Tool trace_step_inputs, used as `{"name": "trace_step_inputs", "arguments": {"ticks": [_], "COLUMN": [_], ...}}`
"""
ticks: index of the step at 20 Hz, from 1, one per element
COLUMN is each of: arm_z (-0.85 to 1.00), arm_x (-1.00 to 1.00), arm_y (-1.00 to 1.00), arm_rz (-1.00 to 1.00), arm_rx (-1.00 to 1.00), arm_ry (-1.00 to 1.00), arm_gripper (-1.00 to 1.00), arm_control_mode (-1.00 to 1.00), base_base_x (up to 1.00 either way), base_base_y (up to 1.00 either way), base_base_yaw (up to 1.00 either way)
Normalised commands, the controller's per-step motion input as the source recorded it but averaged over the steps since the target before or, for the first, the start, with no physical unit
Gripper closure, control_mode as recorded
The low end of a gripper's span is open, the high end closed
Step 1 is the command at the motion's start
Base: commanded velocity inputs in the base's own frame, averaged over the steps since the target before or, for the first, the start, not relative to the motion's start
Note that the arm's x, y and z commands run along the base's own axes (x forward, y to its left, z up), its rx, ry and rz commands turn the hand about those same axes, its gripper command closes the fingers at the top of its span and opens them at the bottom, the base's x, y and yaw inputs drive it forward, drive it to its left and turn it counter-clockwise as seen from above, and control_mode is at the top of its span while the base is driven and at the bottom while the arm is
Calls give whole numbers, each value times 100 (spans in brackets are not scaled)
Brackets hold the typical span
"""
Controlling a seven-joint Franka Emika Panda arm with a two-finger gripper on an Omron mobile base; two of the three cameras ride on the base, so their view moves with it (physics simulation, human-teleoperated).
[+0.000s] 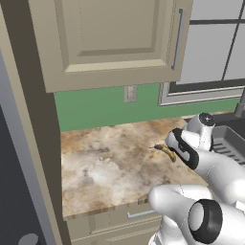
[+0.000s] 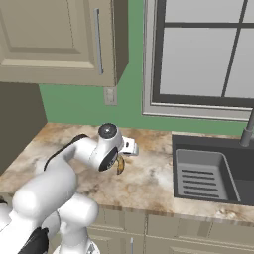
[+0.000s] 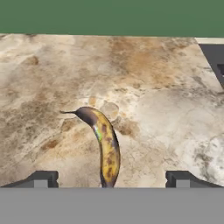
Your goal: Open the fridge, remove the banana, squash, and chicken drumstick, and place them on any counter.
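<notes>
Hand view: the banana [image 3: 105, 148] lies flat on the mottled stone table [image 3: 166, 87], its dark stem tip pointing to the upper left of this view and its far end running down between the two finger tips of the claw [image 3: 111, 179]. The tips stand wide apart, one at each side of the fruit, and neither touches it; the banana is free on the table. The green wall [image 3: 109, 15] crosses the top of the view, and a dark corner of the sink [image 3: 214, 57] enters at the right edge.

Left base view: the arm reaches forward from the lower right, elbow low, with the wrist bent down over the table [image 1: 105, 162]. Nearly the whole banana [image 1: 165, 150] shows past the wrist; little if any of it is covered by the arm. An upper cabinet [image 1: 110, 38] with a slim handle hangs over the table, a wall outlet [image 1: 130, 93] sits on the green wall, and a tall grey panel at the left edge is probably the fridge [image 1: 14, 158], though too little shows to be sure.

Right base view: the wrist hides much of the claw; a part of the banana [image 2: 120, 165] appears just below it. The sink [image 2: 213, 171] lies well apart to the right, under the window [image 2: 203, 54].
</notes>
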Motion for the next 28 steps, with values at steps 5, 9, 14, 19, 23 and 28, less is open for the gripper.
{"name": "trace_step_inputs", "arguments": {"ticks": [5,9,14,19,23,28], "arm_z": [100,100,100,98,37,15], "arm_x": [-87,-98,-85,-73,-75,-53], "arm_y": [12,29,33,37,37,39], "arm_rz": [0,0,0,0,0,-1], "arm_rx": [-4,-3,-2,0,1,7], "arm_ry": [-23,-18,-3,13,0,-1], "arm_gripper": [-100,-100,-100,-100,-100,-100], "arm_control_mode": [-100,-100,-100,-100,-100,-100], "base_base_x": [0,0,0,0,0,0], "base_base_y": [0,0,0,0,0,0], "base_base_yaw": [0,0,0,0,0,0]}}
